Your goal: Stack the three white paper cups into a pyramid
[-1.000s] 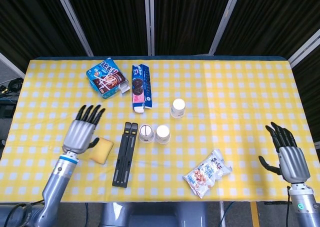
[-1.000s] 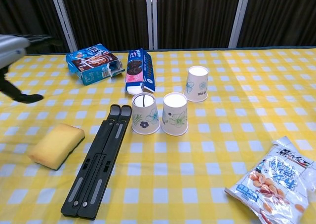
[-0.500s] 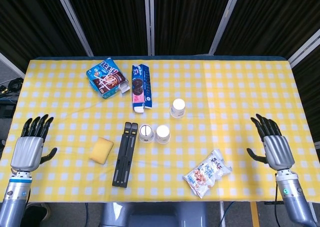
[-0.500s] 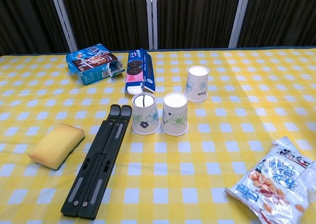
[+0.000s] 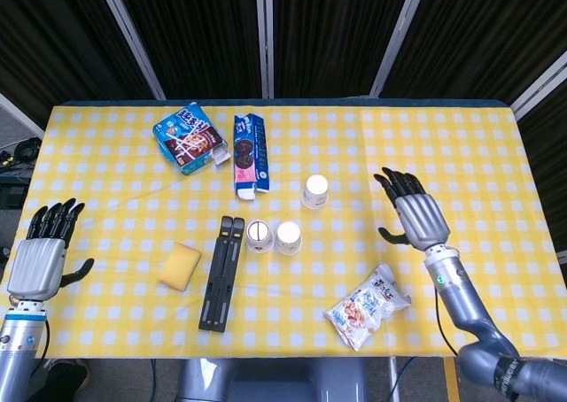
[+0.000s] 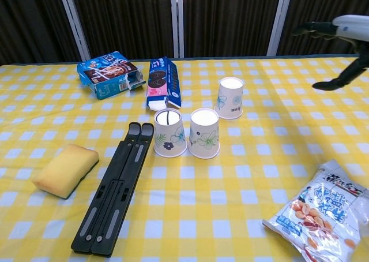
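Note:
Three white paper cups with flower prints stand upside down on the yellow checked table. Two of them, the left cup point(image 5: 259, 236) point(image 6: 169, 133) and the middle cup point(image 5: 289, 237) point(image 6: 204, 133), stand side by side and touch. The third cup point(image 5: 314, 191) point(image 6: 229, 98) stands apart, behind and to the right. My right hand point(image 5: 414, 212) point(image 6: 339, 45) hovers open with fingers spread, to the right of the third cup and above the table. My left hand point(image 5: 40, 258) is open at the table's left edge, far from the cups, and shows only in the head view.
A black folded stand point(image 5: 221, 274) point(image 6: 114, 187) lies left of the cups, with a yellow sponge point(image 5: 180, 266) point(image 6: 64, 169) beside it. Two blue biscuit boxes point(image 5: 251, 155) point(image 5: 187, 137) lie behind. A snack bag point(image 5: 366, 307) point(image 6: 320, 210) sits at the front right.
My right hand has swung from the table's right edge inward and forward toward the third cup. My left hand has drawn back from the sponge to the left edge. The cups have not moved.

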`<action>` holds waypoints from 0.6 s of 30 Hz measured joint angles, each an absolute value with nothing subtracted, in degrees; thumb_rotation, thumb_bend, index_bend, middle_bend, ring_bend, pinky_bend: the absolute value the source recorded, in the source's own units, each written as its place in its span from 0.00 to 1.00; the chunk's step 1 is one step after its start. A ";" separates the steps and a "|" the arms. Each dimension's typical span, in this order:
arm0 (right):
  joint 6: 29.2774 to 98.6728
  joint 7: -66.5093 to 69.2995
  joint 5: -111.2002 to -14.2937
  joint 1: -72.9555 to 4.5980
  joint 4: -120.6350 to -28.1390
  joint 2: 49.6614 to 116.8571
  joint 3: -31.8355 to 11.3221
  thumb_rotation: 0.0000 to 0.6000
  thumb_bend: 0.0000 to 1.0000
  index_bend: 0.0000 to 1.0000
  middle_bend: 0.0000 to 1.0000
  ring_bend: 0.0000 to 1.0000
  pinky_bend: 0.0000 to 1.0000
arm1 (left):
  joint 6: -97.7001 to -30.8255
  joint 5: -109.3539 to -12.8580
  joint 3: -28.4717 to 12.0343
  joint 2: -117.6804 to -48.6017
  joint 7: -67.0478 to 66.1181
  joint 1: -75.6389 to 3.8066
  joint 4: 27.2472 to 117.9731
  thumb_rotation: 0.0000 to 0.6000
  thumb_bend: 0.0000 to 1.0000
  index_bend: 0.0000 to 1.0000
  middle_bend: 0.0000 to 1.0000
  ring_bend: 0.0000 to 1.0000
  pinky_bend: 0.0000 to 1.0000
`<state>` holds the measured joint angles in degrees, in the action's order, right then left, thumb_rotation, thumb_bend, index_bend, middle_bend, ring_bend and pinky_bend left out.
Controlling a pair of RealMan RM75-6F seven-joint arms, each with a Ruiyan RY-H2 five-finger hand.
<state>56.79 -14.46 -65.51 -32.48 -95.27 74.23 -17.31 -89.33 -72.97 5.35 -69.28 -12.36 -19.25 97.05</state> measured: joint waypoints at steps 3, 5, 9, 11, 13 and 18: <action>55.09 -17.32 -61.53 -35.93 -93.53 77.56 -18.42 1.00 0.18 0.05 0.00 0.00 0.00 | -88.01 -72.90 4.45 -68.95 -11.53 -18.92 96.79 1.00 0.27 0.00 0.00 0.00 0.00; 54.18 -18.70 -59.55 -37.84 -91.89 79.33 -18.85 1.00 0.20 0.06 0.00 0.00 0.00 | -87.13 -72.80 3.81 -68.73 -10.96 -18.71 96.61 1.00 0.26 0.00 0.00 0.00 0.00; 52.12 -20.59 -55.64 -41.97 -87.17 83.30 -19.73 1.00 0.24 0.07 0.00 0.00 0.00 | -85.52 -72.72 2.80 -68.39 -9.92 -18.40 96.21 1.00 0.26 0.00 0.00 0.00 0.00; 51.17 -20.88 -54.19 -43.49 -85.23 84.84 -20.17 1.00 0.27 0.08 0.00 0.00 0.00 | -84.62 -72.63 2.39 -68.27 -9.32 -18.35 95.93 1.00 0.26 0.00 0.00 0.00 0.00; 49.93 -20.95 -52.95 -45.05 -82.71 86.58 -20.58 1.00 0.29 0.08 0.00 0.00 0.00 | -83.55 -72.42 2.02 -68.21 -8.38 -18.44 95.57 1.00 0.26 0.00 0.00 0.00 0.00; 46.99 -21.18 -50.03 -48.70 -75.80 90.73 -20.96 1.00 0.29 0.08 0.00 0.00 0.00 | -80.84 -71.96 0.76 -68.07 -6.26 -18.61 94.09 1.00 0.26 0.00 0.00 0.00 0.00</action>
